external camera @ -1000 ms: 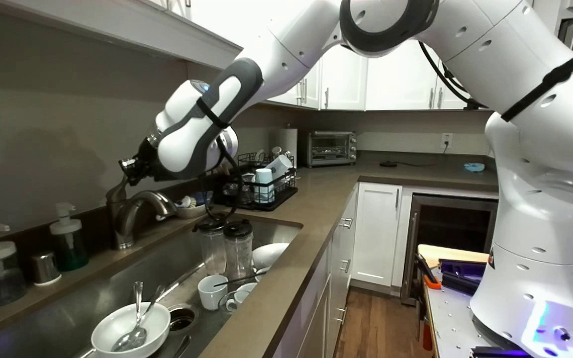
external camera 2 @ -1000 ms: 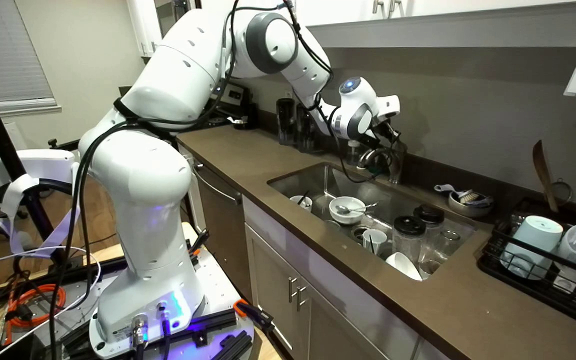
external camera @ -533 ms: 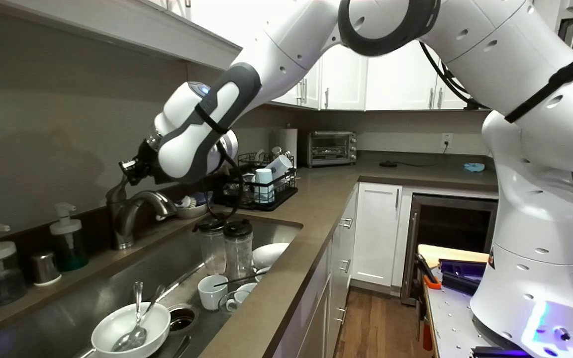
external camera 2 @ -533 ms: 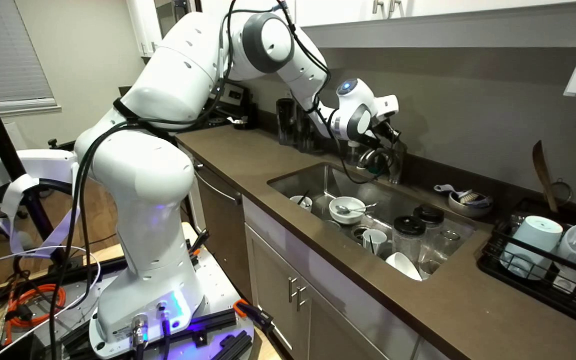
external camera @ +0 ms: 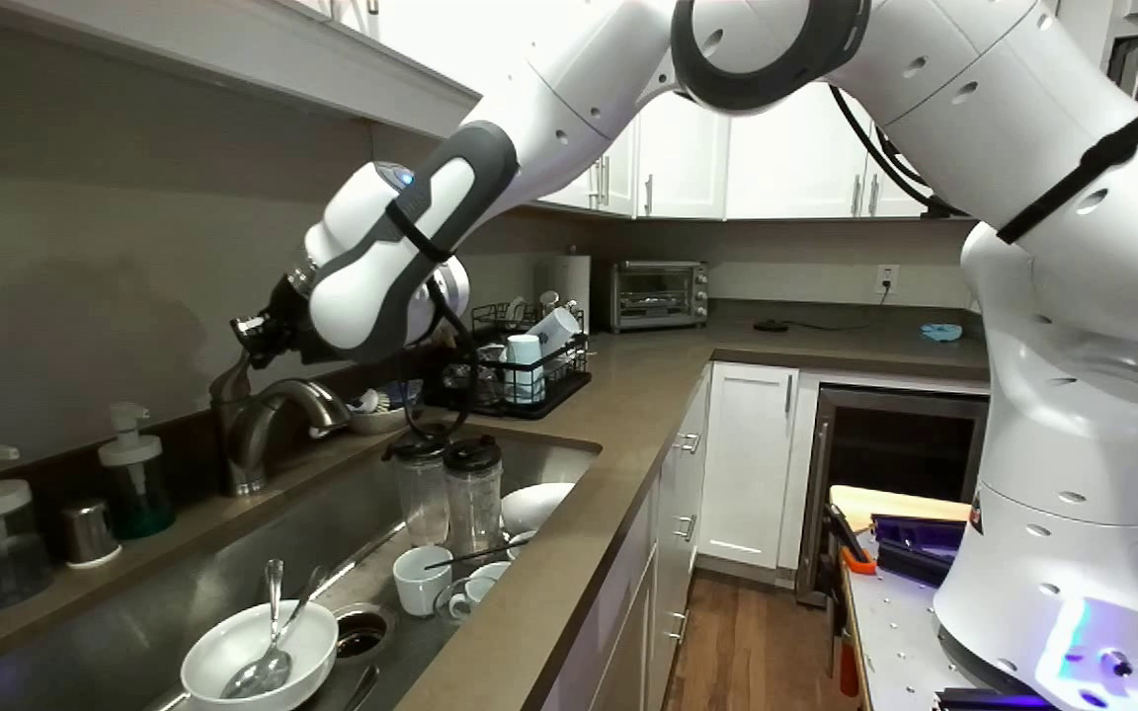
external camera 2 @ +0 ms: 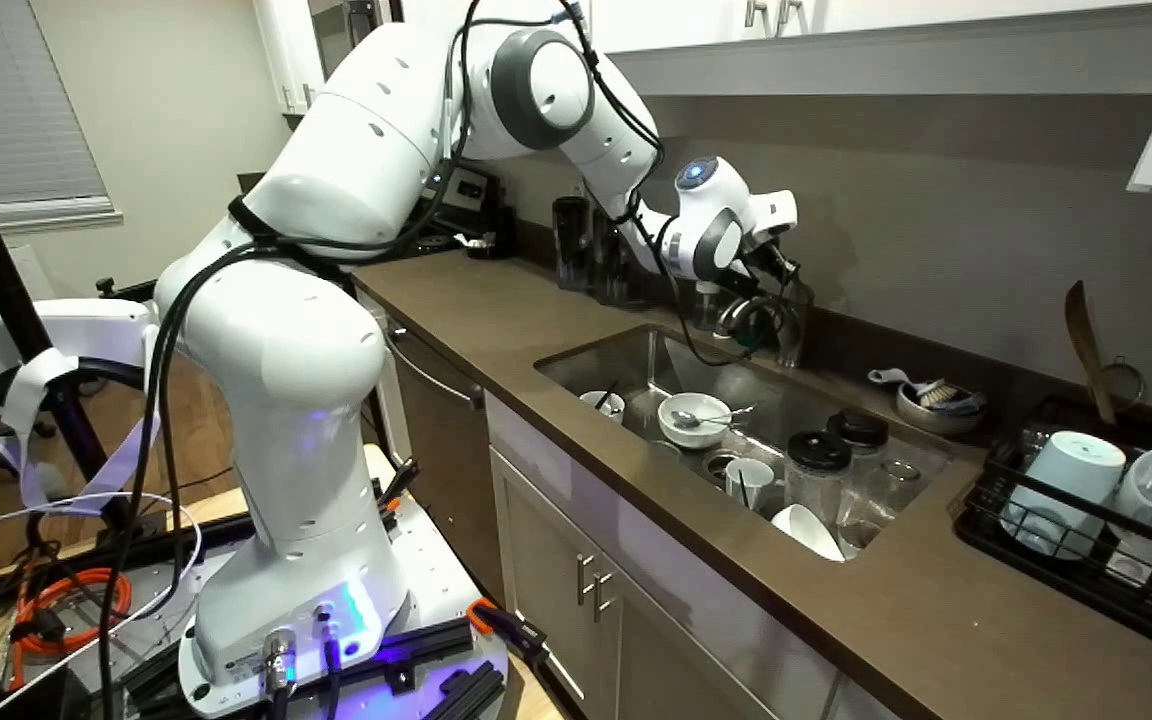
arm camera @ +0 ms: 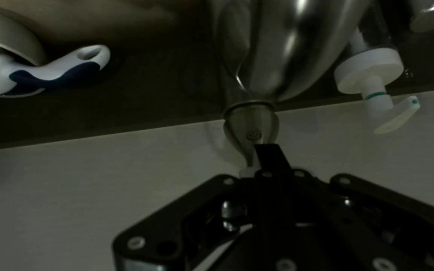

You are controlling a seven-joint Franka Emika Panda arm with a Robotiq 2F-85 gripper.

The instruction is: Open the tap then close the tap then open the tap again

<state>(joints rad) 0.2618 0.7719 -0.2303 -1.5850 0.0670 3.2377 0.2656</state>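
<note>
The tap (external camera: 251,434) is brushed metal with an arched spout and stands behind the sink; it also shows in an exterior view (external camera 2: 794,332). Its slim lever (external camera: 231,380) rises from the top of the body. No water stream shows below the spout. My gripper (external camera: 253,338) is at the upper end of the lever, seemingly touching it. In the wrist view my gripper (arm camera: 266,150) has its dark fingers together, just beside and over the lever's narrow tip (arm camera: 252,126). The fingers partly hide that tip, and I see no clear sign that it is pinched between them.
Soap dispensers (external camera: 131,474) and a metal cup (external camera: 90,533) stand beside the tap. A brush bowl (external camera 2: 941,408) is on its other side. The sink holds a white bowl with spoons (external camera: 263,657), mugs (external camera: 421,581) and lidded jars (external camera: 473,494). A dish rack (external camera: 549,380) stands further along.
My gripper has shifted only slightly at the lever. The tap and the dishes look the same.
</note>
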